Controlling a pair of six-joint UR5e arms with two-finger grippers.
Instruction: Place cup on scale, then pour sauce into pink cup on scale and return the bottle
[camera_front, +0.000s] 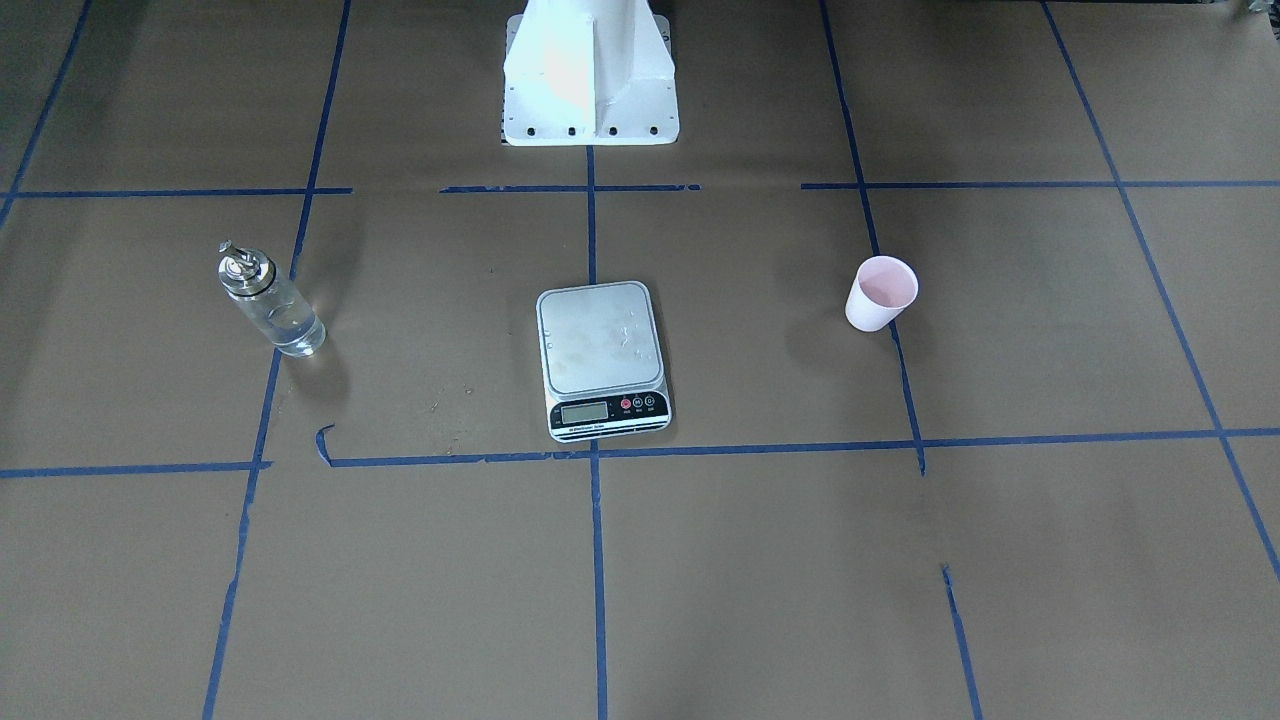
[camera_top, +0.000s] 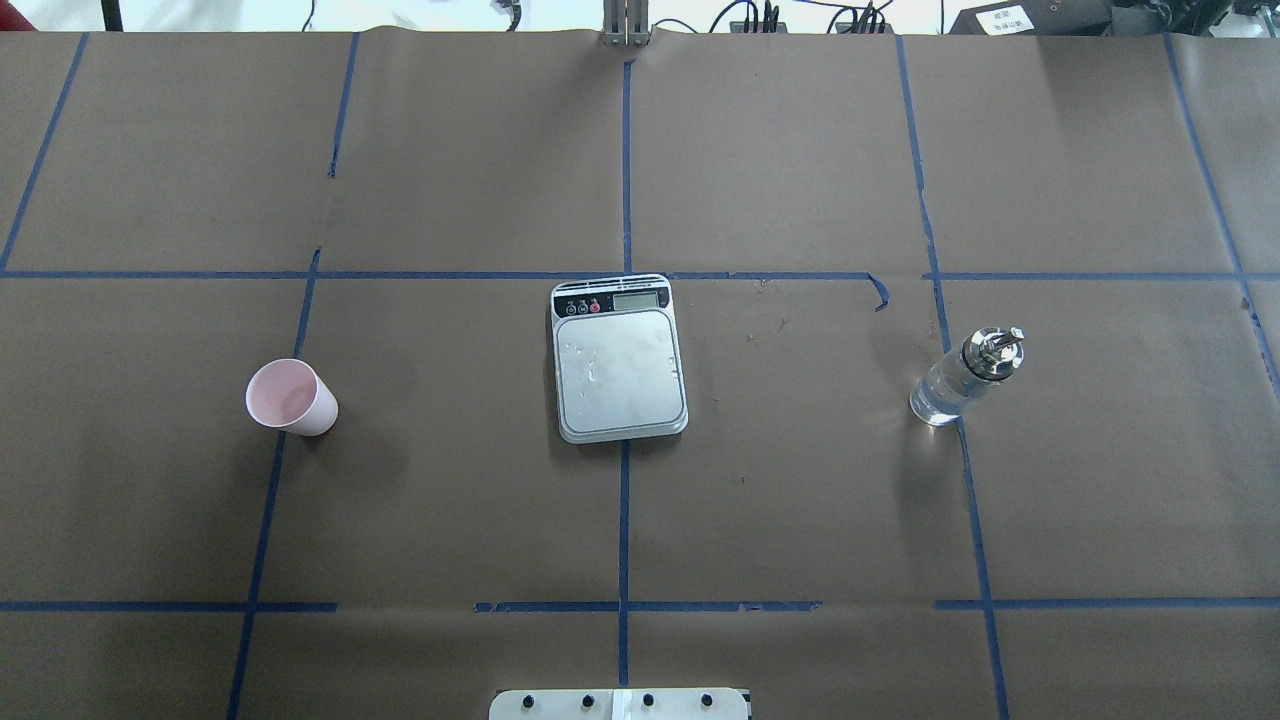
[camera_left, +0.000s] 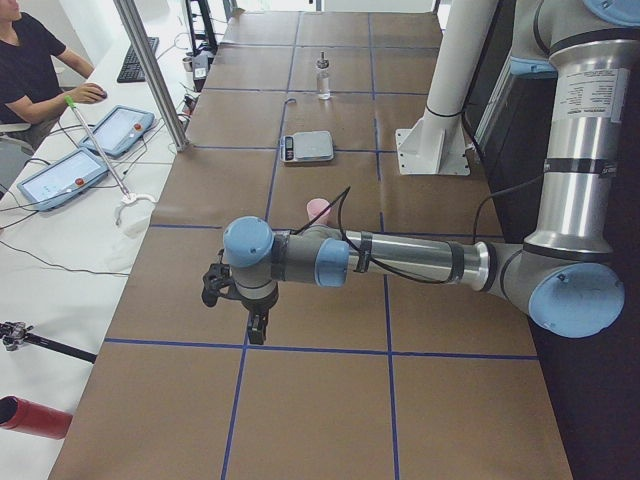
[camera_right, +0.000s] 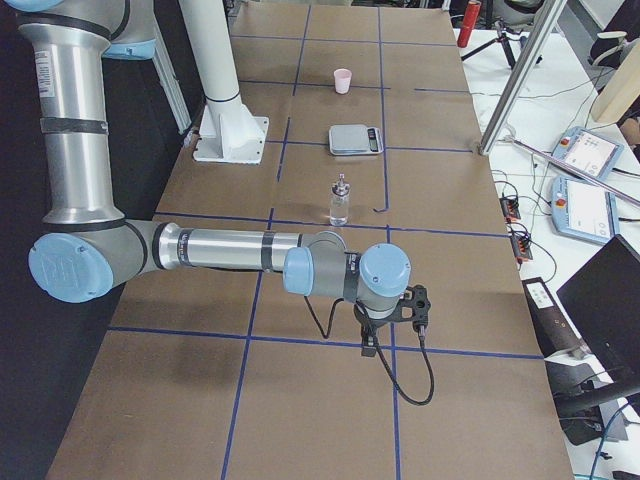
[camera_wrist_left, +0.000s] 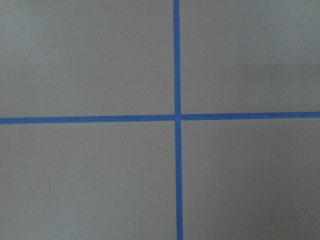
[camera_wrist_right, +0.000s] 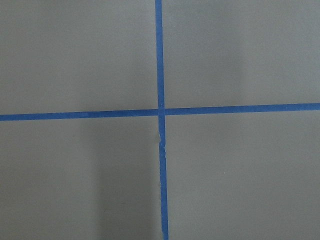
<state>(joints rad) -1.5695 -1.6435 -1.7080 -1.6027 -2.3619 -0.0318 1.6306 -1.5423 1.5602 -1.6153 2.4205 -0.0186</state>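
The pale pink cup stands upright on the table's left part, apart from the scale; it also shows in the front view. The silver scale lies at the centre with nothing on its platform. The clear glass bottle with clear sauce and a silver spout stands upright at the right. My left gripper hangs over the table's left end, past the cup. My right gripper hangs over the right end, past the bottle. Both show only in side views, so I cannot tell if they are open or shut.
Brown paper with a grid of blue tape lines covers the table; both wrist views show only a tape crossing. The white robot pedestal stands in front of the scale. An operator sits at a side desk with tablets.
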